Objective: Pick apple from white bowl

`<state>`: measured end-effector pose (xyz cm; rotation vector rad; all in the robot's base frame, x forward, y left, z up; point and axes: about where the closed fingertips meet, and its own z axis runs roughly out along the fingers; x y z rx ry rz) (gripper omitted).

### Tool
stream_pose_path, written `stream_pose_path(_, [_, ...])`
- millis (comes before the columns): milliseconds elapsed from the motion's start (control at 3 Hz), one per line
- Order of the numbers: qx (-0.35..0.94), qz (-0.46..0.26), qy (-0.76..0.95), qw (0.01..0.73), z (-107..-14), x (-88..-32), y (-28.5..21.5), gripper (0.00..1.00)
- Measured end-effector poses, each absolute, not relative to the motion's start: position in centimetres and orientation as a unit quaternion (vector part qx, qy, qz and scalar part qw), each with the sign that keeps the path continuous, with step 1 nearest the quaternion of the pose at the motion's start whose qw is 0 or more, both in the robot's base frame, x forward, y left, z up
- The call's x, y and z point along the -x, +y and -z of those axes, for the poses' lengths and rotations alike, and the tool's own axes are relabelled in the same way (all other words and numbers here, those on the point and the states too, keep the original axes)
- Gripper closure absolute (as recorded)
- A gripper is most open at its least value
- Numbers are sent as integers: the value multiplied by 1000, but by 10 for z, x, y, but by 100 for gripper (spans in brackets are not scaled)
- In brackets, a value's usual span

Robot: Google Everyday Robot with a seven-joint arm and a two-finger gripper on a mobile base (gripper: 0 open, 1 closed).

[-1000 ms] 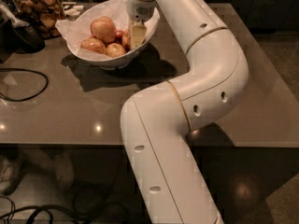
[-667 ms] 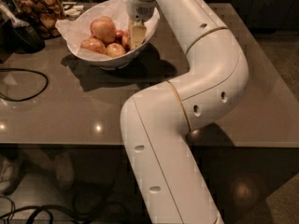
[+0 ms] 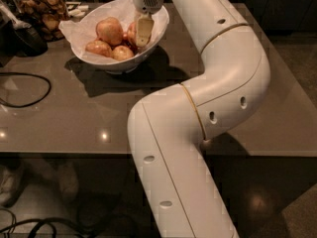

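Note:
The white bowl (image 3: 159, 21) stands at the back of the table, lined with crumpled white paper and holding several apples. My gripper (image 3: 141, 31) reaches down into its right side from above. A pinkish-red apple (image 3: 131, 32) sits right against the gripper's left side, partly hidden behind it. I cannot tell whether it is held. A larger, paler apple (image 3: 110, 29) lies to its left. Two more apples (image 3: 98, 47) (image 3: 121, 52) lie at the front of the bowl.
My white arm (image 3: 223, 83) arches over the grey table (image 3: 59, 113) from the front. A jar of snacks (image 3: 42, 9) and a dark object (image 3: 25, 38) stand at the back left. A black cable (image 3: 29, 90) loops on the left.
The gripper stays in the right side of the bowl, perhaps slightly higher. The apple against the gripper has risen slightly; the others have not visibly shifted.

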<state>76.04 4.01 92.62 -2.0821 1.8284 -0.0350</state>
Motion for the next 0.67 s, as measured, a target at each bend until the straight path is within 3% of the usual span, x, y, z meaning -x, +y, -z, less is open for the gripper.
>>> stream_pose_path(667, [724,7,653,222,-964,-750,38,100])
